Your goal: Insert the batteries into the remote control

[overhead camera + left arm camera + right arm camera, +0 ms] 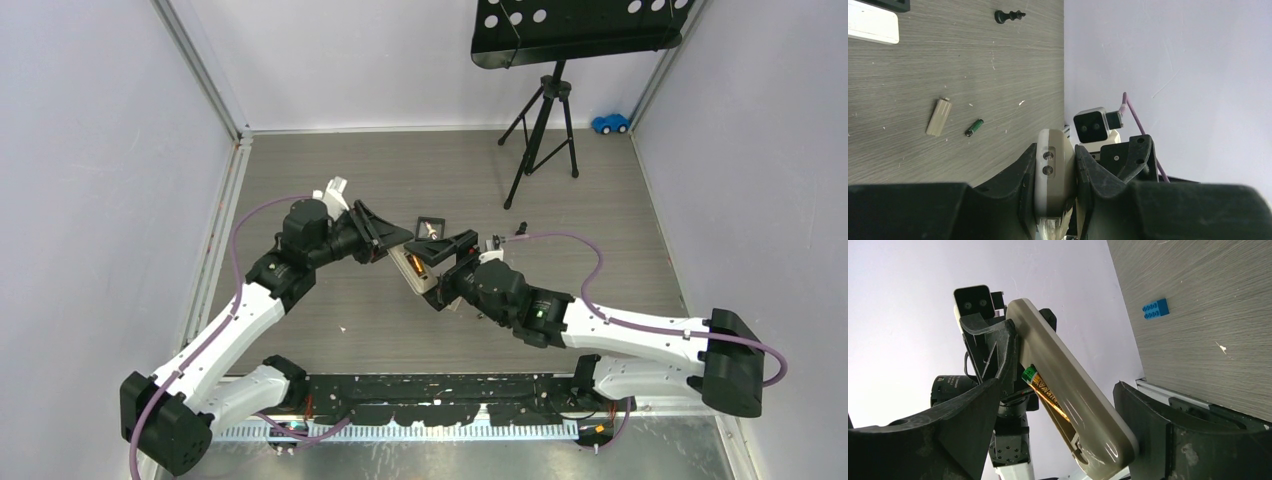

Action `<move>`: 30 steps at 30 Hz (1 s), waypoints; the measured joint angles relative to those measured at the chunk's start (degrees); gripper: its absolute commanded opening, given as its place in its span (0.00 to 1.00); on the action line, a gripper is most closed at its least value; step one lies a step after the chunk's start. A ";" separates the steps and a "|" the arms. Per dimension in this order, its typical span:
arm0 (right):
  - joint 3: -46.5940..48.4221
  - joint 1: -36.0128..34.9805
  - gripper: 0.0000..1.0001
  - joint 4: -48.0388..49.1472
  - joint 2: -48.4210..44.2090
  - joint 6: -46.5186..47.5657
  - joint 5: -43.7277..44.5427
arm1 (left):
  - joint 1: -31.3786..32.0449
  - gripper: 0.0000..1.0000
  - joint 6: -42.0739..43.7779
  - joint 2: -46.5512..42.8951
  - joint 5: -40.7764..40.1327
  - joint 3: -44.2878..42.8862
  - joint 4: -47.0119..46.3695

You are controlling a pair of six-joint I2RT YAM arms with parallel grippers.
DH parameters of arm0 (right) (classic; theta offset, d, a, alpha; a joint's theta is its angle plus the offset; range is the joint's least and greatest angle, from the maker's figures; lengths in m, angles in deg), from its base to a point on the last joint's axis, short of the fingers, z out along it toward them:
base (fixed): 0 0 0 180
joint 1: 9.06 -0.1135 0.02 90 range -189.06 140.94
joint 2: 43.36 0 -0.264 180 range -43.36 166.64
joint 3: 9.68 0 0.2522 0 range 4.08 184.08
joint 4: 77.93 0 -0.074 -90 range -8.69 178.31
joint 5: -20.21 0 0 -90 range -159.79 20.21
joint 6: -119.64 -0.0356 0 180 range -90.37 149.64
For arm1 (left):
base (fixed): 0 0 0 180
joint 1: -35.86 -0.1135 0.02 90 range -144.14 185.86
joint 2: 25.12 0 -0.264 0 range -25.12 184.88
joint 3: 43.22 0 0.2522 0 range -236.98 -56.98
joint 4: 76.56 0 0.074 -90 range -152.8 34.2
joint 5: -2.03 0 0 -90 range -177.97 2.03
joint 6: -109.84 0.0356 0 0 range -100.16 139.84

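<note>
Above mid-table, the left gripper (1055, 156) is clamped across the remote control (1053, 172), holding it up off the table (973, 70) between the two arms. The left wrist view gives only the remote's narrow end with two small round dots, fingers tight on both faces. The right wrist view adds what that one cannot: grey-beige back facing out, compartment open, one orange battery (1044, 390) with a green tip seated in it. The right gripper (1057, 405) is spread wide, the remote's lower end between its fingers; whether they touch it cannot be told. The left wrist view best shows the loose items on the table: a green-and-black battery (974, 127) just beside a small beige flat piece (939, 116), a black peg (1009, 16) farther off, and the end of another white remote (873, 27). Only the right wrist view shows a blue brick (1155, 308). The top view shows the music stand (580, 35) and blue toy car (610, 123) at the far edge.
</note>
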 measured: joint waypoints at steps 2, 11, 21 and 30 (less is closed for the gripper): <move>-0.02 0.17 0.77 0.81 0.48 0.02 -0.55 | 0.00 0.00 0.42 0.00 0.44 -0.09 -0.07; -0.83 1.03 0.83 3.98 1.22 -0.17 -2.45 | -0.11 0.00 3.15 0.00 2.45 -0.61 -2.10; -3.41 1.62 0.72 9.35 1.25 -1.05 -3.06 | -0.11 0.00 4.94 0.15 5.29 -0.31 -5.60; -4.17 1.77 0.78 11.69 1.25 -1.01 -3.65 | -0.13 0.00 5.03 0.15 6.80 1.01 -8.83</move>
